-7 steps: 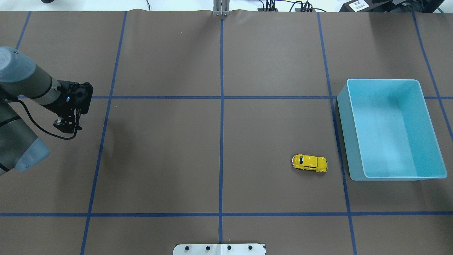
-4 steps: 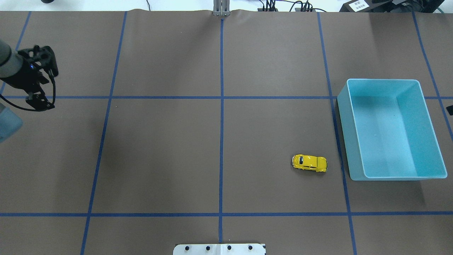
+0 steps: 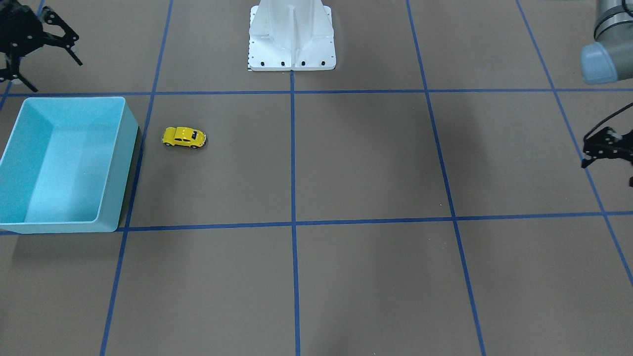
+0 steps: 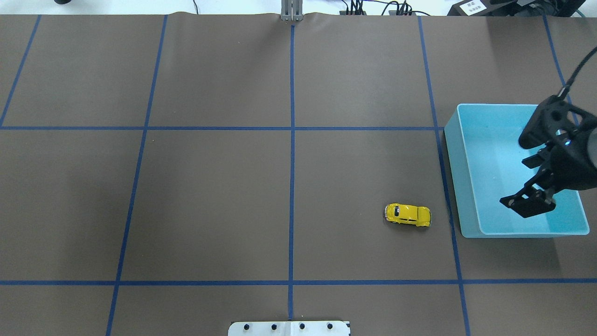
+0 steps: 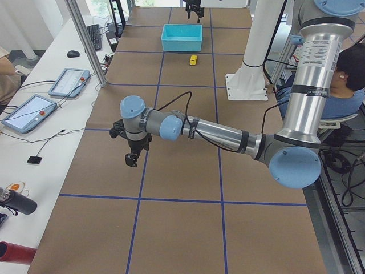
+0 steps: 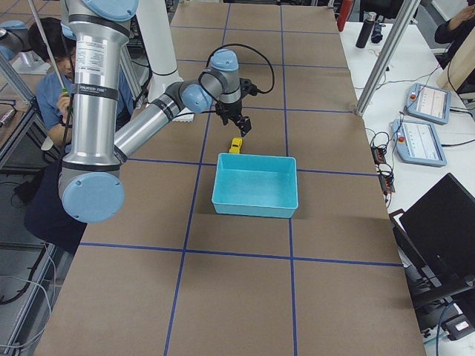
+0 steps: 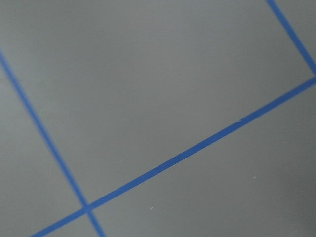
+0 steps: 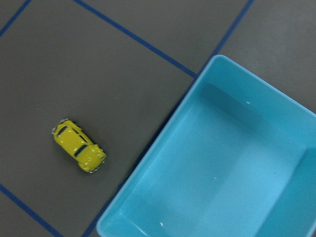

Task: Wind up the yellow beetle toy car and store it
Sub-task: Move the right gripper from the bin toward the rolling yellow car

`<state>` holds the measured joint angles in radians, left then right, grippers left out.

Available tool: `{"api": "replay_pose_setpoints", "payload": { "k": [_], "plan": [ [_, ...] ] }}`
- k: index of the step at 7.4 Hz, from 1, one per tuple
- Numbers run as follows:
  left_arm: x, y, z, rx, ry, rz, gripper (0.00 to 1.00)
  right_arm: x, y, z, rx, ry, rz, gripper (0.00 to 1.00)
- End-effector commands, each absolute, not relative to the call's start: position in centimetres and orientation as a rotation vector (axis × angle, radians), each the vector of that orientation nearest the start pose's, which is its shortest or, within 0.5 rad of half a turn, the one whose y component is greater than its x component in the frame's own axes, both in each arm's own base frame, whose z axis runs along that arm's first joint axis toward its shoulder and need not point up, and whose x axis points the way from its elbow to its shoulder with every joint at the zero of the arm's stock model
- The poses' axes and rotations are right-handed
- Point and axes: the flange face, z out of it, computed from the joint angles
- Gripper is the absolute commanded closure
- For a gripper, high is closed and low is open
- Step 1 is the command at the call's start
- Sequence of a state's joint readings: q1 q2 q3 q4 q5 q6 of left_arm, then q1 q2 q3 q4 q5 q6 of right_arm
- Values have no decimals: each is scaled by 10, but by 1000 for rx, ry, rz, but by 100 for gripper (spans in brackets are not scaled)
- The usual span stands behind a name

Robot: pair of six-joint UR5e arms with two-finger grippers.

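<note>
You're looking at brown table point(image 4: 210, 186), blue tape lines point(image 4: 292, 163) crossing it. Yellow beetle toy car point(image 4: 407, 214) sitting just beside turquoise bin point(image 4: 451, 163), not touching. White robot base point(image 3: 292, 44) standing mid-edge.

A robotics lab: the table point(image 5: 188, 171) is papered brown and gridded with blue tape point(image 4: 291, 140); a white arm pedestal point(image 3: 292, 34) is bolted on it. Touch-screen pendants point(image 5: 69, 82) lie on the white bench point(image 5: 40, 63) at the left-side view's left; a laptop point(image 6: 441, 230) sits lower right in the right-side view.

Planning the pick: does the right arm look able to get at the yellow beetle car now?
Likely yes: the right gripper hangs open over the turquoise bin, and the yellow beetle toy car sits uncovered beside it.
</note>
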<state>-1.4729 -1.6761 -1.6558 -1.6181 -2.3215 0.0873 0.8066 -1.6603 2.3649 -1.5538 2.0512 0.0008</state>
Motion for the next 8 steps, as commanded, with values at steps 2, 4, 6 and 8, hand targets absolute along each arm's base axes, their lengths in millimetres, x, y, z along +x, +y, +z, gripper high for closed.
{"api": "replay_pose_setpoints", "payload": {
  "k": [2, 4, 6, 8],
  "plan": [
    [-77, -495, 615, 162, 792, 95, 0, -296, -356, 336, 629, -603, -1215, 0],
    [-77, -496, 615, 154, 799, 87, 0, -337, -382, 366, 662, -609, -1244, 0],
    [-77, -494, 626, 134, 799, 78, 0, -357, -380, 376, 657, -654, -1213, 0],
    [-79, -492, 630, 129, 798, 73, 0, -378, -361, 375, 646, -696, -1201, 0]
  ]
}}
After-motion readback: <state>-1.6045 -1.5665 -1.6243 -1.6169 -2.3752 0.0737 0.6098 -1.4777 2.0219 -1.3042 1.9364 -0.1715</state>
